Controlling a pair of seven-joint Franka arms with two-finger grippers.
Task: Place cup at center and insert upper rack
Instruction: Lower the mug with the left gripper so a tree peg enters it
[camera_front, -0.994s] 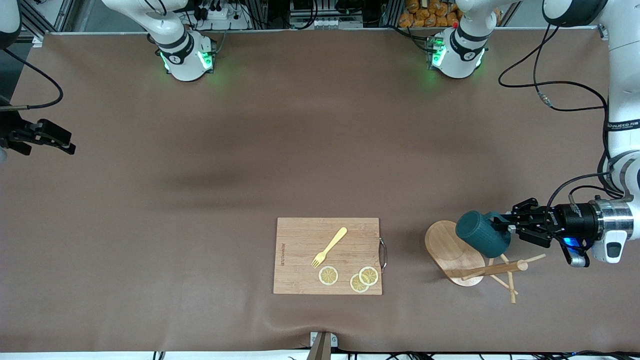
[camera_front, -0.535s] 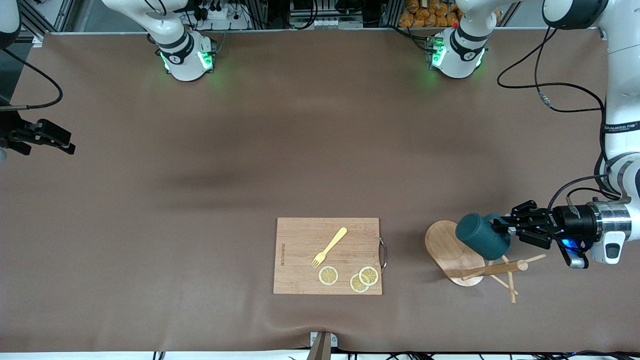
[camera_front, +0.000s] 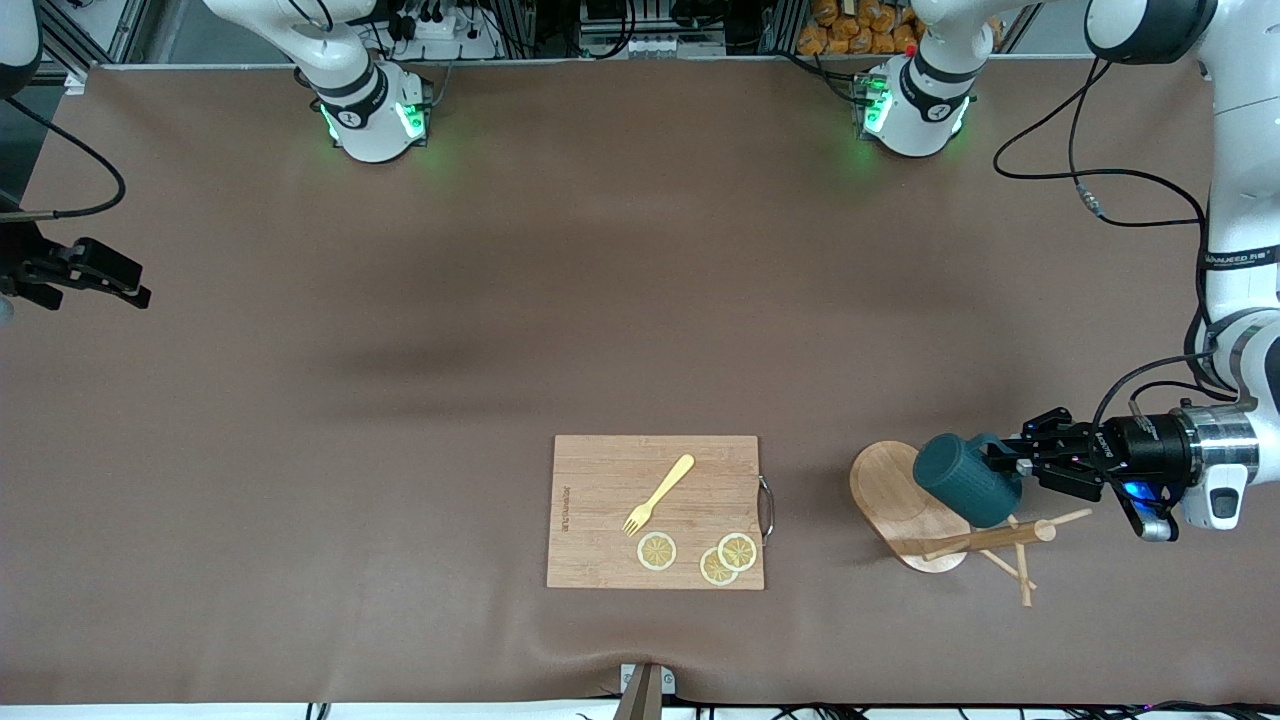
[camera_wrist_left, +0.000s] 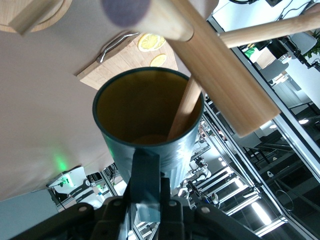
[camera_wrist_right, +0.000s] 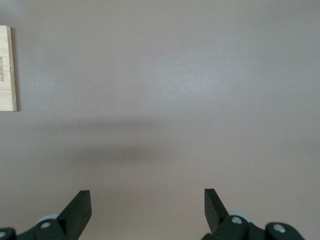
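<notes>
Teal cup held tilted in left gripper, rack peg poking into its mouth.

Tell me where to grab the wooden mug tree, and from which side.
Probably its round, upright central post, coming from the right arm's end: the cup, held by the left gripper, crowds the left arm's end.

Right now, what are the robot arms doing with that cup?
The left gripper is holding the dark teal cup by its handle, up by the wooden mug tree at the left arm's end of the table. One of the tree's pegs is poking into the cup's mouth. The right gripper is open and waiting over bare table. A cutting board with a yellow fork and lemon slices sits untouched.
</notes>
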